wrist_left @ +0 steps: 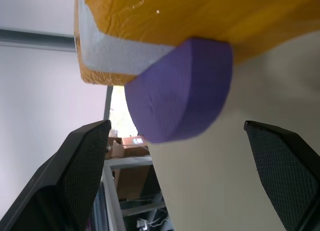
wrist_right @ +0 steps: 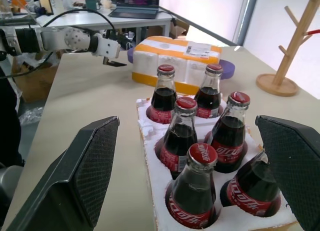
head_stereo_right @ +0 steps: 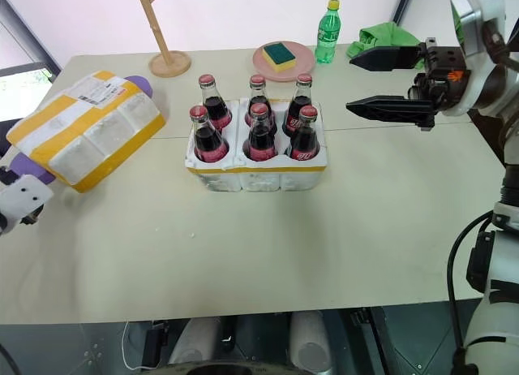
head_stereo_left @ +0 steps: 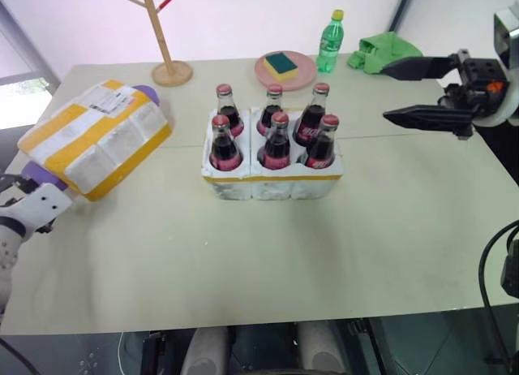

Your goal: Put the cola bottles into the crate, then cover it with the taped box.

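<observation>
Yellow-banded taped box (head_stereo_left: 96, 137) lies just beyond the open left end effector (wrist_right: 114, 55).

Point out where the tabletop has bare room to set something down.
Free: the near strip before the crate, and the right side under the right gripper. Crowded: the far edge, with wooden rack, pink plate, green bottle, green cloth.

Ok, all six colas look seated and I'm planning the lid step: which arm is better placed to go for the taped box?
Probably the left. The left gripper is open beside the taped box, by the purple piece under it. The right gripper hangs open beyond the crate.
</observation>
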